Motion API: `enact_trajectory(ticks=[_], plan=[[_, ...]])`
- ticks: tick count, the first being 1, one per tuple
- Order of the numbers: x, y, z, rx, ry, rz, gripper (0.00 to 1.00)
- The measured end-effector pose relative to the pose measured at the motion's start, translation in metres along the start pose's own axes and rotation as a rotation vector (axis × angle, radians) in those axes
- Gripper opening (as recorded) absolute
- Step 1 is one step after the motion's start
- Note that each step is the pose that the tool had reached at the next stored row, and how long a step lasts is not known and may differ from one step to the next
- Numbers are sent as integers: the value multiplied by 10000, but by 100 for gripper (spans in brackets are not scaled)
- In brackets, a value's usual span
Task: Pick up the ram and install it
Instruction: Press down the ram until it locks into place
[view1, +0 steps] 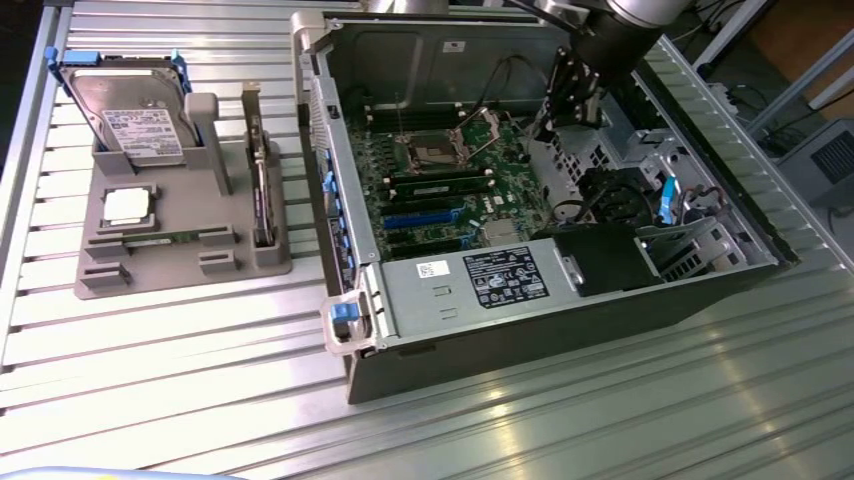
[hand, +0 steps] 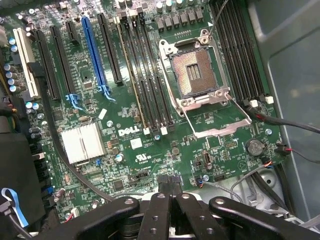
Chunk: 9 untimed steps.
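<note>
A ribbed metal table carries everything; nearest in the exterior view stands one open computer case, laid on its side so the motherboard faces up and can be reached from above. To the exterior view's left sits one grey holder, slotted so each part stands apart and graspable: one square silver processor chip; one hard drive propped upright; one dark expansion card on edge. The ram, one thin green stick, lies low in the holder's second slot from the front, well apart from the arm; it looks not yet picked up.

In the wrist view the motherboard shows one bare processor socket, latch frame swung open; I count four long memory slots beside it, at least one already filled, with more on its far side.

Farthest back, the gripper hangs over the case's rear; its fingers are pressed together, gripping nothing.
</note>
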<state>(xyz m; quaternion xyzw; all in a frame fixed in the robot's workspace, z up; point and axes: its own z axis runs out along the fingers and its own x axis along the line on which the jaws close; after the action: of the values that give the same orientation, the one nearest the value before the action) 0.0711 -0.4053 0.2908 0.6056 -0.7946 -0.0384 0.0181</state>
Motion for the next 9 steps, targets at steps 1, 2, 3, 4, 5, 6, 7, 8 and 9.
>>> enact_trajectory(ticks=[1, 2, 3, 4, 5, 6, 7, 8, 9], plan=[[0, 0, 2, 0, -2, 27, 10], [0, 0, 3, 0, -4, 39, 10], [0, 0, 4, 1, -4, 47, 10], [0, -1, 5, 1, -5, 56, 10], [0, -1, 6, 1, -5, 65, 10], [0, -1, 7, 1, -6, 70, 10], [0, -1, 8, 1, -6, 73, 10], [0, -1, 9, 1, -6, 75, 10], [0, -1, 10, 1, -7, 77, 10]])
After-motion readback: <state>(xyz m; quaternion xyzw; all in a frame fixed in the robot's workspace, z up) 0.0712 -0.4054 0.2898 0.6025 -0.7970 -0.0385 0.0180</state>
